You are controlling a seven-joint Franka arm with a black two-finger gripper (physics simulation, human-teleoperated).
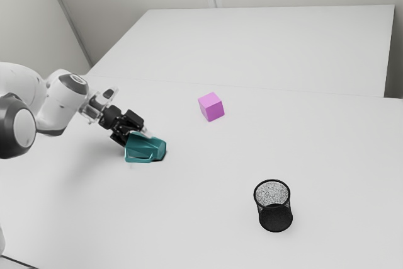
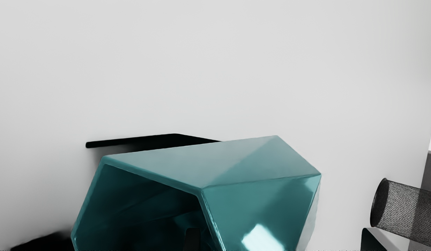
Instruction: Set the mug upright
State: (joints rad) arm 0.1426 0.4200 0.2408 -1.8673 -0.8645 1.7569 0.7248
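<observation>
The pale desk [image 1: 189, 218] spreads under everything. The white arm [image 1: 60, 102] reaches in from the exterior view's left, ending in the black claw [image 1: 133, 133], its fingers spread: one at the mug's mouth, the other outside, apart from the mug. A black mesh cup [image 1: 274, 206] stands upright toward the exterior view's right. The teal mug [image 1: 146, 148] lies on its side, mouth toward the arm. Smallest is the purple cube [image 1: 211, 107].
</observation>
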